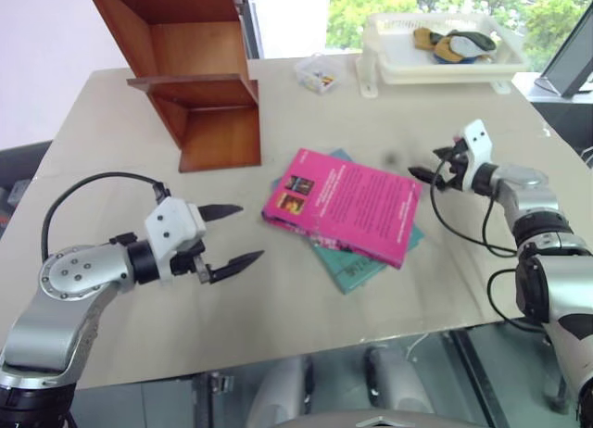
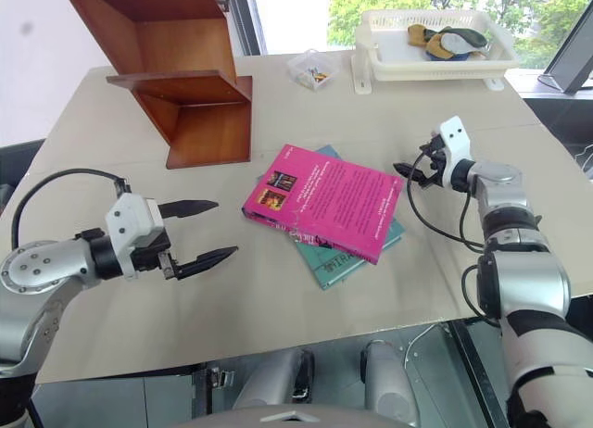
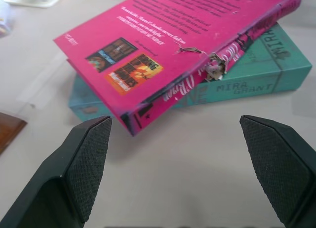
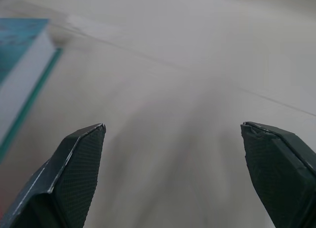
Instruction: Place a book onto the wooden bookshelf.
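Left gripper (image 1: 233,233): black fingers wide apart, empty, near the book.
Bright pink paperback book (image 1: 347,206): lies on a teal-green book (image 1: 350,266).
Right gripper (image 1: 428,165): fingers apart, probably empty.
Reddish-brown wooden bookshelf (image 1: 199,85): well apart.

The pink book (image 2: 326,201) lies skewed on a teal-green book (image 2: 345,258). From it, the wooden bookshelf (image 2: 176,71) stands up-left, the left gripper (image 2: 211,232) gapes at its lower left, and the right gripper (image 2: 408,173) points from just right.

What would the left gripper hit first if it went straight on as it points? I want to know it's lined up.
Most likely the pink book: the open left gripper points at its near corner, above the green book. Depth is uncertain.
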`<state>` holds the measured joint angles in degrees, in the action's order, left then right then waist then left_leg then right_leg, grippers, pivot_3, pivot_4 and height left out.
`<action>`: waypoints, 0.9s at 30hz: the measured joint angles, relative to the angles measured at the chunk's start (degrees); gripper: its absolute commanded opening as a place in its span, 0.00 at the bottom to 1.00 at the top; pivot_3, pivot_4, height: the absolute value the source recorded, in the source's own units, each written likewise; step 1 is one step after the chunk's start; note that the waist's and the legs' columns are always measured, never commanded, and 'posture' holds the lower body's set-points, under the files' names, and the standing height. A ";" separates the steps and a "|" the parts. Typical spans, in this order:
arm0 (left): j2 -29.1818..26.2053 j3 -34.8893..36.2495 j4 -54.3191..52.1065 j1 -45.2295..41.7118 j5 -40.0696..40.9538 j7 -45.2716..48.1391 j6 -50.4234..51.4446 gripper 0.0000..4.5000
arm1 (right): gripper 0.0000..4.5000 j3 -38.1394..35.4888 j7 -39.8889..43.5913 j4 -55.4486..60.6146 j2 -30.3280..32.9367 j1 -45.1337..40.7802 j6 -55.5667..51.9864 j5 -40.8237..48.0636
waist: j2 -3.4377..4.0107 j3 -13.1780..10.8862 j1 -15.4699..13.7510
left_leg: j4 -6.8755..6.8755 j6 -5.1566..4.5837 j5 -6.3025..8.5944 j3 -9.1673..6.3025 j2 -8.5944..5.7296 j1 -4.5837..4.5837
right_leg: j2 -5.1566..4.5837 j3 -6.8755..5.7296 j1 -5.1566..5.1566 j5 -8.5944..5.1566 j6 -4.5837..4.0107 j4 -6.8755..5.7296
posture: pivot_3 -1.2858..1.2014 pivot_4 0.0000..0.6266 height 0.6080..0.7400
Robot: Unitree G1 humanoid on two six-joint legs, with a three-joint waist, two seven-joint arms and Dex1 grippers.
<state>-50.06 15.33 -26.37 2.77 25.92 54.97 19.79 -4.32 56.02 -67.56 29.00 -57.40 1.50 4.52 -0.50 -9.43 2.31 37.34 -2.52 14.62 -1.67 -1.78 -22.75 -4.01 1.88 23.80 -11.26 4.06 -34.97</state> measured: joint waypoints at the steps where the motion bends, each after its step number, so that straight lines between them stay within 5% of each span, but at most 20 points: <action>1: 0.00 0.00 0.00 0.07 0.00 -0.01 0.04 0.99 | 1.00 0.06 1.02 0.13 0.00 0.43 -0.16 0.00 | 0.00 0.00 0.01 | 0.00 0.00 0.00 0.00 0.00 0.00 | 0.00 0.00 0.00 0.00 0.00 0.00 | 0.52 0.24 1.00; 11: -0.19 -0.06 0.07 -0.36 0.01 0.18 0.09 0.99 | 1.00 0.08 9.93 13.67 1.39 7.68 -7.48 2.49 | 0.00 0.00 -0.13 | 0.00 0.00 0.00 -0.01 0.00 0.00 | -0.01 0.00 0.00 0.00 0.00 0.00 | 0.52 0.24 1.00; 27: 0.20 -2.15 2.72 -5.10 -2.17 1.17 -1.82 0.99 | 1.00 -0.26 4.76 44.38 2.73 23.55 -25.62 9.74 | 0.00 0.00 -0.21 | 0.04 -0.03 0.02 -0.03 0.01 0.01 | 0.00 -0.01 0.01 0.00 0.00 -0.08 | 0.52 0.24 1.00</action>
<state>-49.86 13.18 -23.65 -2.33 23.75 56.14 17.97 -4.58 60.78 -23.19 31.73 -33.85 -24.12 14.26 -0.50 -9.43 2.10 37.38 -2.55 14.64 -1.69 -1.77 -22.74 -4.01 1.87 23.81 -11.26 4.06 -35.05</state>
